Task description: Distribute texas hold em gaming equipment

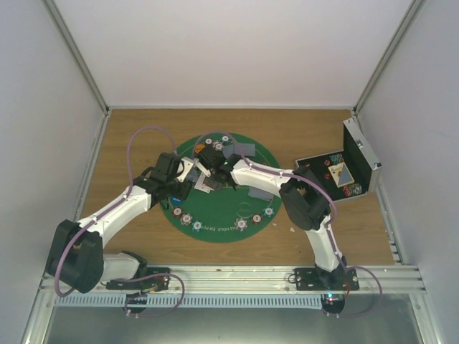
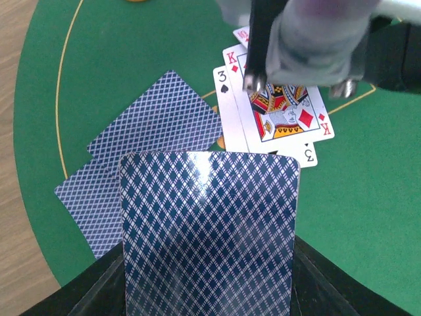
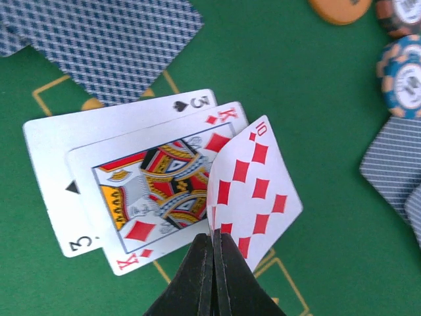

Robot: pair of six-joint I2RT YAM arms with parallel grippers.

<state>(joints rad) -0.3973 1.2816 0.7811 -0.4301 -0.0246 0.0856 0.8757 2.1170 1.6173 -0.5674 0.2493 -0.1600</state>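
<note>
1. My right gripper (image 3: 214, 240) is pinched tight on the edge of the ten (image 3: 253, 191), which is face up. Its jaws are closed to a slit with only the card between them.
2. The ten sits near the centre of the mat (image 3: 296, 66). One side laps over the king (image 3: 151, 191), and the king laps over the three (image 3: 59, 151). The ten looks bowed. I cannot tell whether its far corner touches the felt.
3. My left gripper (image 2: 207, 283) is held narrow around the deck (image 2: 207, 217), backs up, left of the spread and clear of it. I judge it best kept there, level, so no card slides off the top.
4. Step in hand, as I read it, is laying the ten as the third card of the row.
5. To do it well, lower the wrist until the ten lies flat. Leave only a thin overlap on the king so all three indices show.
6. Open just enough to free the card, then lift straight up. A sideways pull would likely drag the ten or nudge the king.
7. Watch the chips (image 3: 404, 76) and the face-down cards (image 3: 112, 39) around the spread, and avoid sweeping over either on the way out.
</note>
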